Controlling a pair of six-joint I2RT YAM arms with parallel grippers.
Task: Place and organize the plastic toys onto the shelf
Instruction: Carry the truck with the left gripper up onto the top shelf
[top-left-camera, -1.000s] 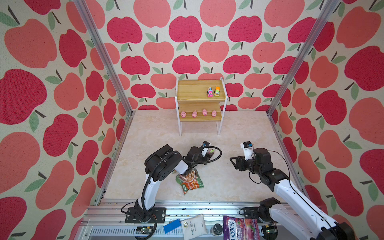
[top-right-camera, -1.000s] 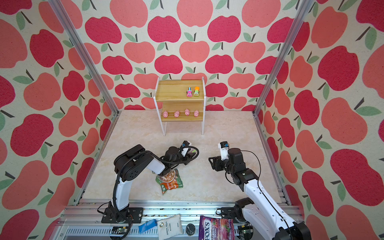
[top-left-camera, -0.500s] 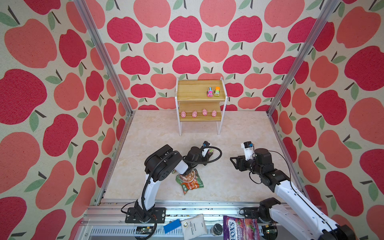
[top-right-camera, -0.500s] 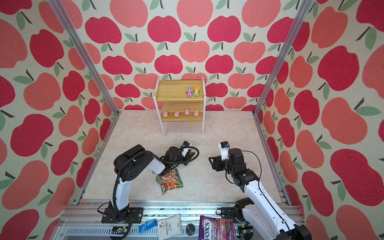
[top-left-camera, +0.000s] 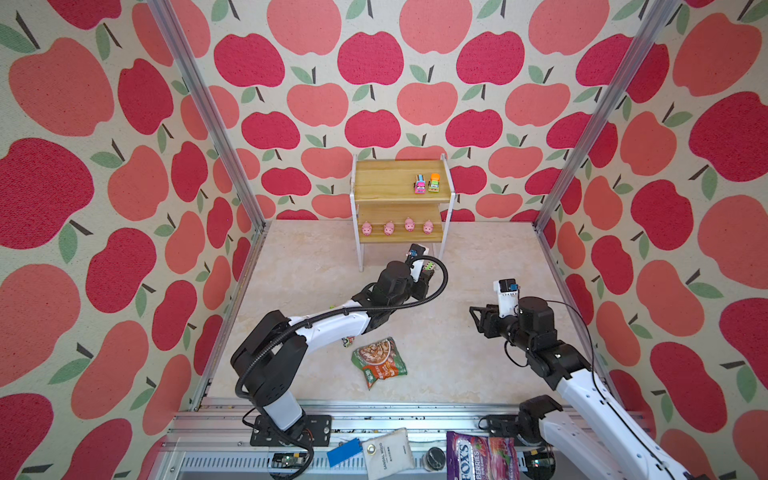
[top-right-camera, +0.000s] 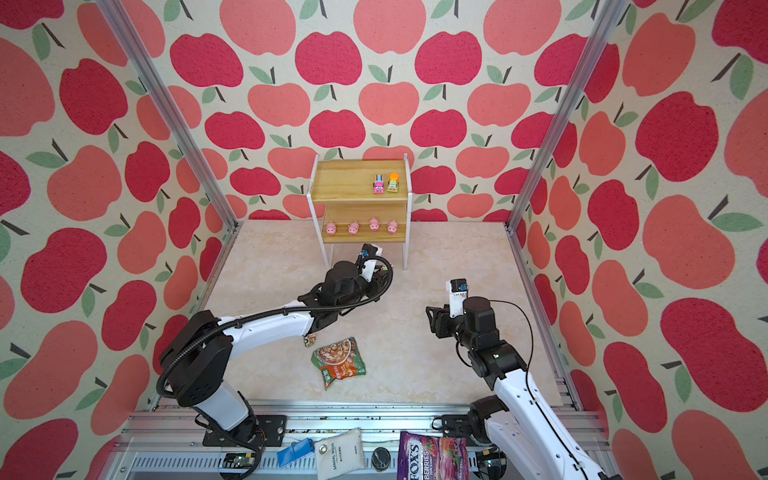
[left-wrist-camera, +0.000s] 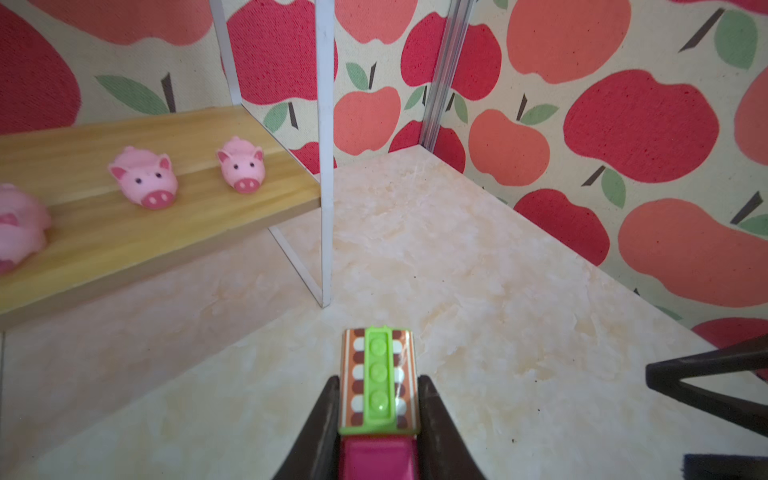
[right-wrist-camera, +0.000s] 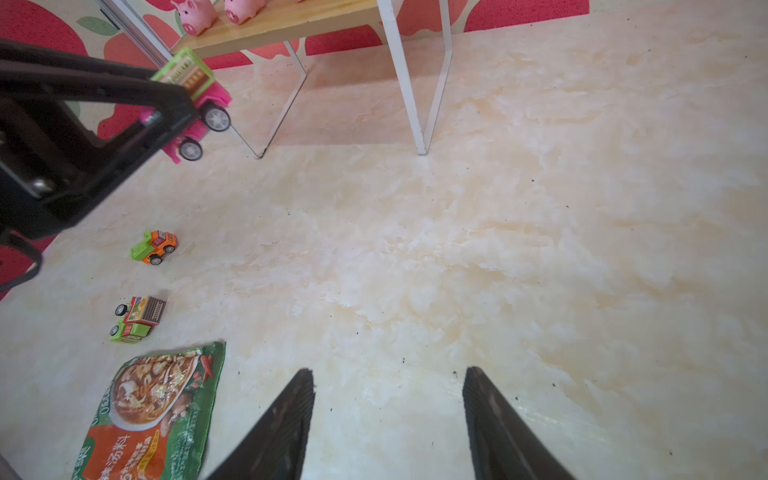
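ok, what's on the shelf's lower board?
Four pink pig figures in a row on the lower board. In both top views the top board hides its back part.

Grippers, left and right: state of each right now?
Left gripper: closed on the pink truck.
Right gripper: open, holding nothing.

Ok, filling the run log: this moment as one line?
left gripper: shut on pink truck | right gripper: open | shelf: four pigs, two trucks
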